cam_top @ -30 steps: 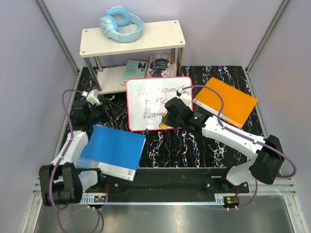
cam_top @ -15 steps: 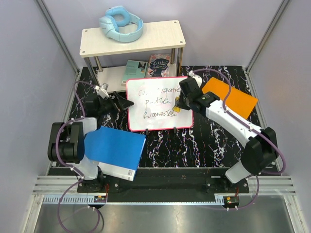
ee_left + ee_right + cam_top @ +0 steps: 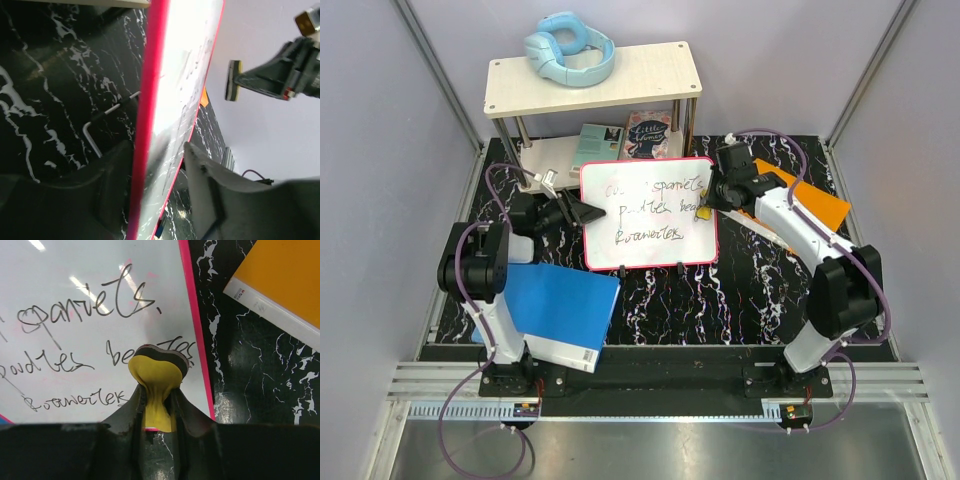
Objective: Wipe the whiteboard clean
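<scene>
I see a square white whiteboard with a thin red-pink rim (image 3: 648, 213) propped up at a tilt on the black, white-veined marble table (image 3: 720, 300), in the middle of the work area, with a thin wire stand (image 3: 95, 132) showing beneath it. It carries 3 lines of dark handwriting. My left gripper (image 3: 582, 212) reaches in from the left, and its 2 fingers (image 3: 205, 185) are drawn narrow around the board's left rim, 1 on each face, apparently pinching it. My right gripper (image 3: 705, 207) is clamped on a yellow sponge eraser with a dark felt face (image 3: 157, 375). The eraser sits against the board's right side, over the end of the middle line of writing, just inside the rim. A blue hardcover book (image 3: 555, 310) lies flat near the board's lower left corner, partly under the left arm. An orange hardcover book (image 3: 815, 203) lies flat to the right of the board, with the right arm crossing above it. Behind the board stands a pale wooden 2-tier shelf on metal legs (image 3: 650, 75). Light blue over-ear headphones (image 3: 570, 48) rest on its top tier, and 2 books (image 3: 625, 138) lie on the lower tier, close to the board's top rim.
</scene>
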Controlling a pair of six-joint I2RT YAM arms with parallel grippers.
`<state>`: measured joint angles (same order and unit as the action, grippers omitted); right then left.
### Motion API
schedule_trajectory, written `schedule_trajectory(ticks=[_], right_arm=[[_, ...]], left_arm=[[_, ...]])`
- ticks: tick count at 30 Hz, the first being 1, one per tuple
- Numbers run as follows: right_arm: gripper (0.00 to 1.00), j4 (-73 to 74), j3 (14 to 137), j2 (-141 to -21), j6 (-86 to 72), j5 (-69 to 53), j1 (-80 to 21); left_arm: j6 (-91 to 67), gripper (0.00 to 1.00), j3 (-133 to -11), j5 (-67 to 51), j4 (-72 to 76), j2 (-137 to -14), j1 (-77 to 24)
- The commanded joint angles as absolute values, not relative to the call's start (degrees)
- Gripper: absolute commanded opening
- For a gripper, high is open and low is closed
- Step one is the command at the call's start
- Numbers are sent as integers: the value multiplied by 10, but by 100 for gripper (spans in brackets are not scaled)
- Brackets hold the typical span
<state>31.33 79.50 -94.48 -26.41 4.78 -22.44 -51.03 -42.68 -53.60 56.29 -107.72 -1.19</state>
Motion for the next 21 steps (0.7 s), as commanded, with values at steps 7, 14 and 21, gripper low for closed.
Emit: schedule_trajectory(ticks=[7, 14, 21], right_arm=[[0, 308, 853, -1010, -164, 18, -212], [0, 287, 863, -1028, -110, 44, -210], [0, 246, 846, -1041, -76, 73, -201]], left_arm=[[-392, 10, -454, -484, 443, -1052, -17], [-334, 0, -447, -422, 367, -1042, -16], [-321, 0, -456, -418, 357, -1056, -12]])
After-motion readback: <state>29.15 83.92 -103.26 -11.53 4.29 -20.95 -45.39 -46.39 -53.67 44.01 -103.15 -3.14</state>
